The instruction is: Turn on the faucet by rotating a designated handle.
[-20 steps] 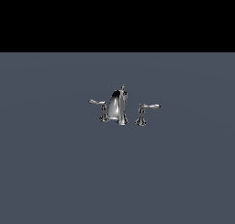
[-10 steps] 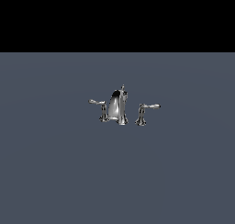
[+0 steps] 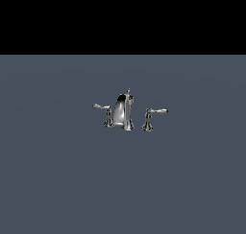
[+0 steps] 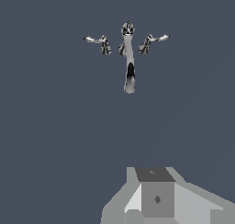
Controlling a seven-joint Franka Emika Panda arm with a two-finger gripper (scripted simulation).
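Observation:
The chrome faucet [image 3: 124, 111] stands on the dark grey floor, with a tall tapered spout and a tiny top knob. The handle [image 3: 104, 110] is on the exterior view's left, its thin lever pointing left. Its twin [image 3: 153, 115] is on the right, lever pointing right. In the wrist view the faucet [image 4: 129, 58] is seen from above, with the handle [image 4: 98, 40] beside the spout. Only a grey part of my gripper [image 4: 156, 198] shows in the wrist view, far from the faucet. Its fingers are not visible. The arm is not in the exterior view.
A flat dark grey surface [image 3: 123, 180] surrounds the faucet on all sides. A black background lies beyond its far edge [image 3: 123, 54].

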